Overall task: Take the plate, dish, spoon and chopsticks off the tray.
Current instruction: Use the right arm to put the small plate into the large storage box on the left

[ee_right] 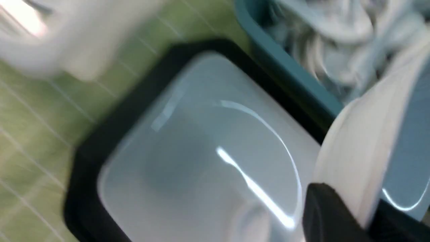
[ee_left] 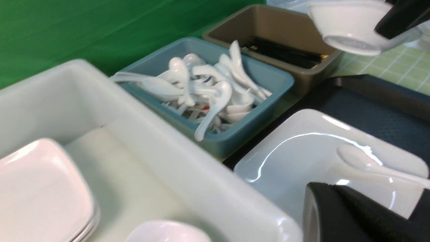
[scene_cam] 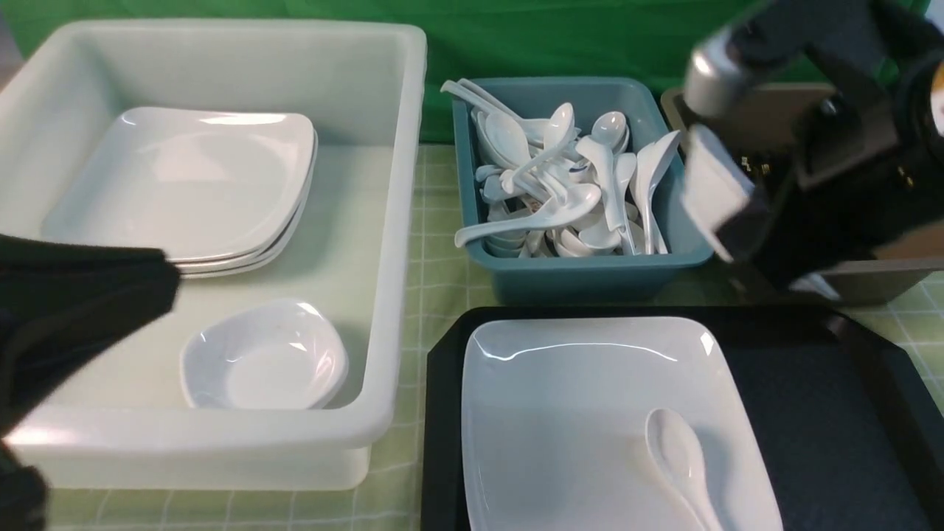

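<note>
Green backdrop behind; pale green checked tablecloth.

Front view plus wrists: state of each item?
dish: in the air, clamped in the right gripper
plate: flat on the tray
spoon: lying on the plate
chopsticks: lying in the brown tub
left gripper: shut and empty
teal tub: heaped with spoons
white tub: holds stacked plates and a small dish

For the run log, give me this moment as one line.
right gripper: holding dish in air | left gripper: shut, empty | plate: on tray | spoon: on plate | chopsticks: in brown tub
</note>
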Motion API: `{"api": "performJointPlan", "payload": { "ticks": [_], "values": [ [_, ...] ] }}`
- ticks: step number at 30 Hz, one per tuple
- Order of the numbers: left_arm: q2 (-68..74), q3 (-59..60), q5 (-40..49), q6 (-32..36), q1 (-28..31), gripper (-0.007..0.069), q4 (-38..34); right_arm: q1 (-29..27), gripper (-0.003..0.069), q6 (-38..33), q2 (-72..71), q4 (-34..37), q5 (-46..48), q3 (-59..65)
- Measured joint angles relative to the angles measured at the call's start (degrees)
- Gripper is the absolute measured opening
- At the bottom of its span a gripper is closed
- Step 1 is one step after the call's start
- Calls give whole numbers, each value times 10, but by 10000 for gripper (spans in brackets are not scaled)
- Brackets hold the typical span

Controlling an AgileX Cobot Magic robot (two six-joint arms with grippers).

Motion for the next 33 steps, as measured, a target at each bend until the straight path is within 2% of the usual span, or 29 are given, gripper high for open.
{"api": "performJointPlan", "payload": {
  "ticks": [1,2,4,9,13,18,24,25,26,29,30,31,32,33],
  "values": [
    [-21,-12,34,-41,0,20,47,45,61,-14,22,8,-17,-39],
    [-21,-12,34,-41,0,20,47,52,61,-14,26,8,-20,-45],
    [-75,-28,84,-96,0,20,101,125,61,-56,92,15,-63,-113],
    [-144,-30,138,-132,0,20,117,195,61,-136,247,22,-96,-215],
    [-168,-31,173,-136,0,20,119,204,61,-176,380,20,-96,-301],
    [-170,-31,197,-138,0,20,111,194,61,-182,496,6,-95,-385],
    [-170,-31,199,-125,0,20,99,186,94,-180,543,2,-92,-408],
    [-170,-31,200,-120,0,20,95,186,160,-181,543,-6,-93,-410],
    [-170,-31,200,-119,0,20,94,186,169,-181,543,-7,-92,-410],
    [-170,-31,200,-113,0,20,84,186,349,-180,543,-13,-76,-413],
    [-170,-31,200,-113,0,20,84,186,360,-180,542,-13,-76,-413],
    [-170,-31,200,-113,0,20,78,186,441,-179,538,-19,-39,-422],
    [-170,-31,200,-113,0,20,75,186,476,-174,533,-22,-10,-431],
    [-170,-31,200,-113,0,20,76,186,480,-173,531,-22,3,-434]
  ]
}}
